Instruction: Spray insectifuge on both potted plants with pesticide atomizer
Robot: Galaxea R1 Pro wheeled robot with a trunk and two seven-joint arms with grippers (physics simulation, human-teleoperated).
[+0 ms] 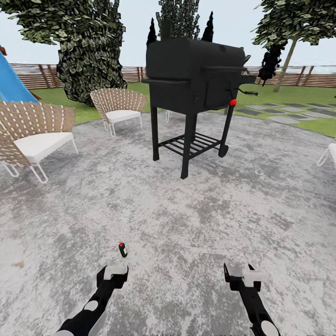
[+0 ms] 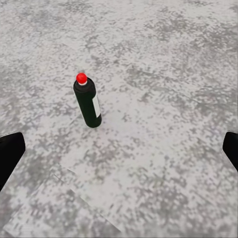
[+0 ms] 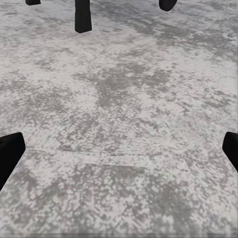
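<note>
The pesticide atomizer (image 1: 122,249) is a slim dark green bottle with a white label and a red top. It stands upright on the mottled grey paving, a short way ahead of my left gripper (image 1: 114,275). In the left wrist view the atomizer (image 2: 88,102) stands beyond the left gripper (image 2: 119,148), whose black fingertips (image 2: 9,153) are spread wide and open around nothing. My right gripper (image 1: 239,276) hovers open over bare paving (image 3: 119,114). The potted plants are out of view. The garden lawn (image 1: 280,95) lies beyond the patio.
A black barbecue grill (image 1: 196,88) on legs stands ahead at the centre. Two woven chairs (image 1: 32,135) (image 1: 119,108) sit at the left, and part of another chair (image 1: 329,156) at the right edge. Stepping stones (image 1: 284,114), trees and a brown fence (image 1: 298,77) lie behind.
</note>
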